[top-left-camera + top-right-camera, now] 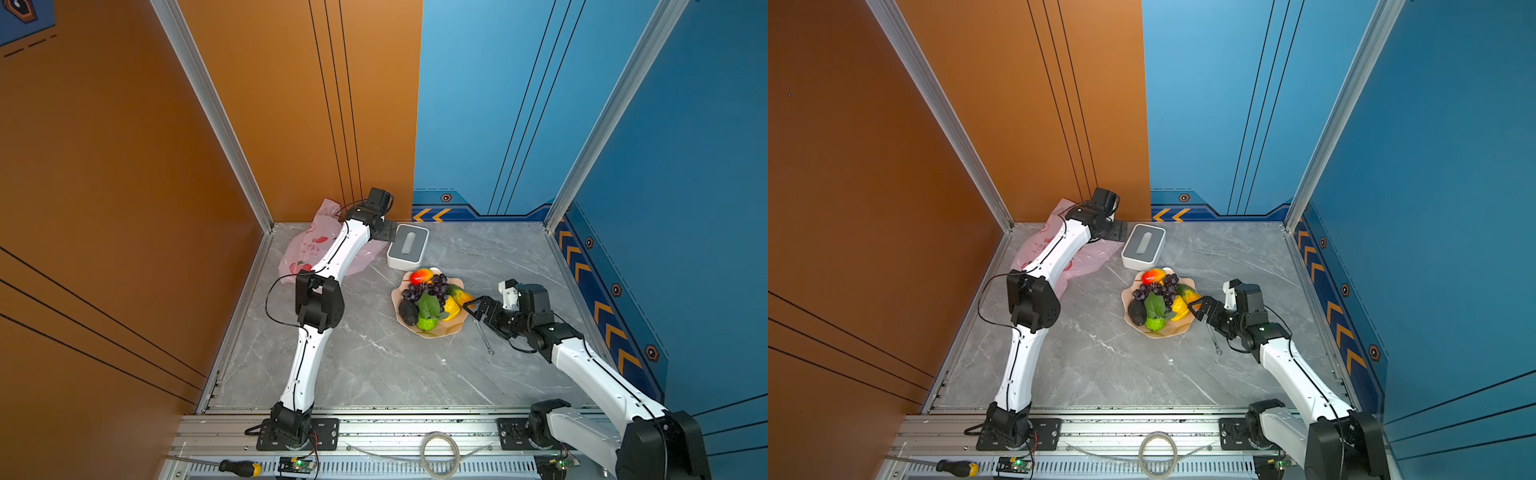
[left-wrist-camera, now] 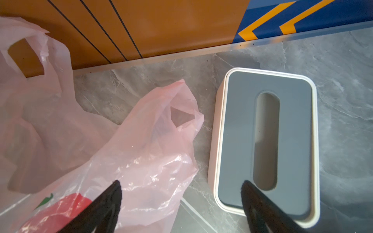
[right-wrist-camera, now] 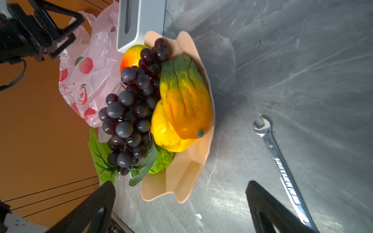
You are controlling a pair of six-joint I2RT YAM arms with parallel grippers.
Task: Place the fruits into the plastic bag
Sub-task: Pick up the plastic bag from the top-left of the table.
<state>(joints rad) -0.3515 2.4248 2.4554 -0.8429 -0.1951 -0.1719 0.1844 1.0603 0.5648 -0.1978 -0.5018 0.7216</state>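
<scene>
Left hand (image 2: 181, 183) and right hand (image 3: 180, 184) are held wide open, nothing gripped.
Small toy fruits (image 1: 430, 286) are piled on a peach scalloped plate (image 1: 451, 329) beside the right hand; the crinkly pink plastic bag (image 1: 311, 245) is spread at the worktop's (image 1: 374, 365) far left corner.

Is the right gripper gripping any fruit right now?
No: in its wrist view the right gripper stands open and empty, while the grapes and orange fruit lie on the plate.
</scene>
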